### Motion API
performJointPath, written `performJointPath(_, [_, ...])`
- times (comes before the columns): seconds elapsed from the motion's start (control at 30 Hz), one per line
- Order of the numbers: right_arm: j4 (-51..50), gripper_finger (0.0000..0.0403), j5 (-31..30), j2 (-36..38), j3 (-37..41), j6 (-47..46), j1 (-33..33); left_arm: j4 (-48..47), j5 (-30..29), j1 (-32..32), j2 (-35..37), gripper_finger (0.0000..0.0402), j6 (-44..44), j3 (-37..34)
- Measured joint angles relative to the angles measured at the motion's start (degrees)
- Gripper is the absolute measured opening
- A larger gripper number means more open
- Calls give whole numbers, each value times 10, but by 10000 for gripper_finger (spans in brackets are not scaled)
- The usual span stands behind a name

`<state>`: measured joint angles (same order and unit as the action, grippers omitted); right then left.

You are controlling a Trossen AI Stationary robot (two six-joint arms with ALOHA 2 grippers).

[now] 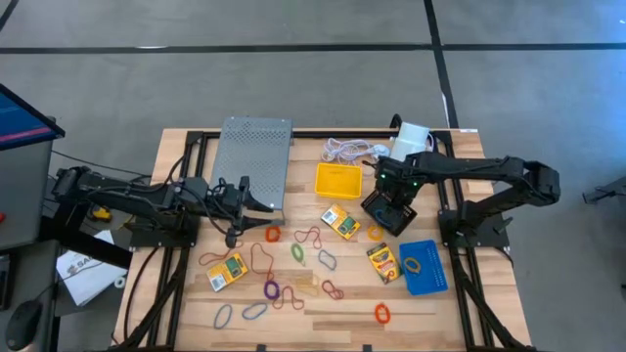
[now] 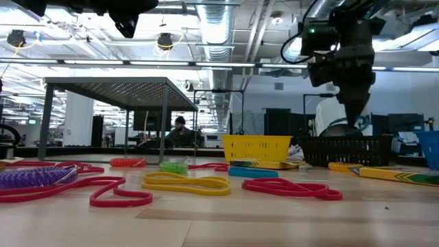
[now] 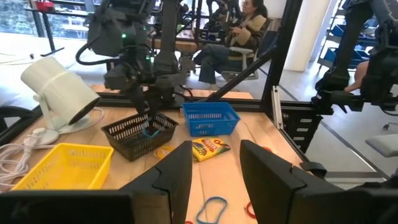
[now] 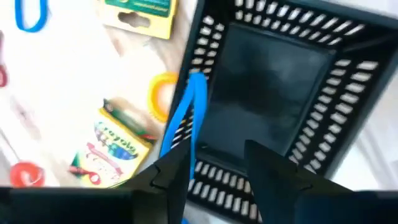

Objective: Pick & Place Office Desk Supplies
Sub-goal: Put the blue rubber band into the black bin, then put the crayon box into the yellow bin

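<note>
The right tool (image 4: pixel 214 165) hangs over the black mesh tray (image 4: pixel 273 81), part-open with a blue rubber band (image 4: pixel 186 118) beside one finger, while the left tool (image 3: pixel 214 165) waits part-open and empty over the bench (image 1: pixel 323 308).

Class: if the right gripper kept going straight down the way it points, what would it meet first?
Most likely the floor of the black tray: the right gripper hangs over it, pointing in, with a blue band dangling at the near wall. Depth is unclear.

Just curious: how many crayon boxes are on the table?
3 crayon boxes: one near the left gripper, one beside the yellow tray, one beside the blue tray. An arm could hide more.
</note>
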<state>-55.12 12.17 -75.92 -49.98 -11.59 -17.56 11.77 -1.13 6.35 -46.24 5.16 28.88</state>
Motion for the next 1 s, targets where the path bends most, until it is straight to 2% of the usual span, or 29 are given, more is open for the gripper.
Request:
performJointPath(0.23, [-8,212,-24,-8,5,20,-17,0,0,0,0,132,0,0])
performJointPath(0.4, [-14,231,-108,-22,8,-10,-21,0,0,0,0,132,-2,0])
performJointPath(0.5, [-2,226,-76,-21,8,-18,-20,0,0,0,0,132,-2,0])
performJointPath(0.6, [-19,214,-115,-20,3,-41,-19,0,0,0,0,132,-2,0])
performJointPath(0.63, [-22,209,-111,-21,3,-39,-20,0,0,0,0,132,-2,0])
performJointPath(0.7, [-9,199,-73,-21,3,-37,-21,0,0,0,0,132,-3,0])
performJointPath(0.8, [-11,184,-75,-21,2,-45,-19,0,-1,0,0,132,-3,0])
performJointPath(0.87, [-3,175,-21,-22,6,-39,-21,0,-1,0,0,132,-3,0])
performJointPath(1.0, [-4,160,-33,-22,6,-46,-19,0,-1,0,0,132,-3,0])
